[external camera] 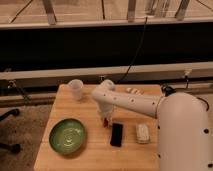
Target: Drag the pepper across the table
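Note:
A small red thing, the pepper (105, 122), shows on the wooden table (95, 157) right under the tip of my gripper (106, 118). Most of the pepper is hidden by the gripper. My white arm (132, 102) reaches in from the right, and the gripper points straight down near the middle of the table, just left of a black flat object.
A green plate (67, 135) lies at the front left. A white cup (76, 89) stands at the back left. A black flat object (117, 134) lies just right of the gripper, with a white packet (143, 133) further right. A small pale object (134, 91) sits at the back edge.

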Robot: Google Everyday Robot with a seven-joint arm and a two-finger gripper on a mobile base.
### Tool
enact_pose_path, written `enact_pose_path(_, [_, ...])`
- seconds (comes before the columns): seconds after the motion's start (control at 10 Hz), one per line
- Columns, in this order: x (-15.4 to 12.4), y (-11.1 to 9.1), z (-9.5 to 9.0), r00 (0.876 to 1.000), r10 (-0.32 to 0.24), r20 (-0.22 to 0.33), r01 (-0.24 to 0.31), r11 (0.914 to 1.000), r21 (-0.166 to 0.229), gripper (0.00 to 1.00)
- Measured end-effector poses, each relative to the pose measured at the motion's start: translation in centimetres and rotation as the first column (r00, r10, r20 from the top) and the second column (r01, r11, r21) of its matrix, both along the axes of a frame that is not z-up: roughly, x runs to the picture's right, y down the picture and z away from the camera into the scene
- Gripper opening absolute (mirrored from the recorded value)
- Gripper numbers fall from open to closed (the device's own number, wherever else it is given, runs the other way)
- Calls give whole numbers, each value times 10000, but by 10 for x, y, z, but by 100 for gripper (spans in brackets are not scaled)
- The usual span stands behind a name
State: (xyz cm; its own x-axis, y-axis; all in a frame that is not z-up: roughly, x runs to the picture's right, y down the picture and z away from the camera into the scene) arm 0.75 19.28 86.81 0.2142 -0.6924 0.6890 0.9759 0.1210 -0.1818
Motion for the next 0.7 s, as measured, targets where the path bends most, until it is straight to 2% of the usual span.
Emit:
enact_pose_path(0.5, [-6, 24, -8, 9998, 121, 153, -113, 9985, -529, 0])
enact_pose_path(0.7, [-6, 26, -11, 9998, 98, 163, -88, 9983, -582, 0])
